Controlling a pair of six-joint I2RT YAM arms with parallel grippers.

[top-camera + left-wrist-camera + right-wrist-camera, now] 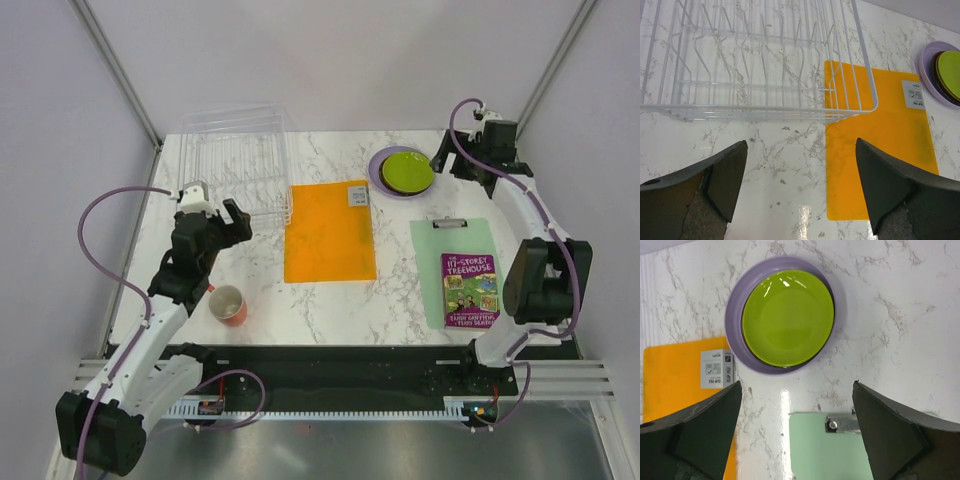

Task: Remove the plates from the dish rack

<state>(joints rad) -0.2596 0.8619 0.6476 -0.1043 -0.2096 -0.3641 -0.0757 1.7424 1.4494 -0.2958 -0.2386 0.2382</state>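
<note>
The clear dish rack (235, 160) stands at the back left; its wire dividers (755, 60) hold no plates. The plates sit stacked on the table at the back right: the lime green plate (407, 171) lies on top of the large lavender plate (376, 168). The right wrist view shows the lime plate (787, 317) and the lavender rim (732, 325). A dark rim (935, 70) shows under the lime plate; the yellow plate is hidden. My left gripper (240, 222) (801, 145) is open and empty, in front of the rack. My right gripper (445, 160) (796, 385) is open and empty, just beside the stack.
An orange folder (330, 232) lies mid-table, its corner under the rack (875, 140). A green clipboard (455, 240) with a purple book (469, 290) lies at the right, its clip (842, 423) below my right gripper. A red mug (229, 304) stands at the near left.
</note>
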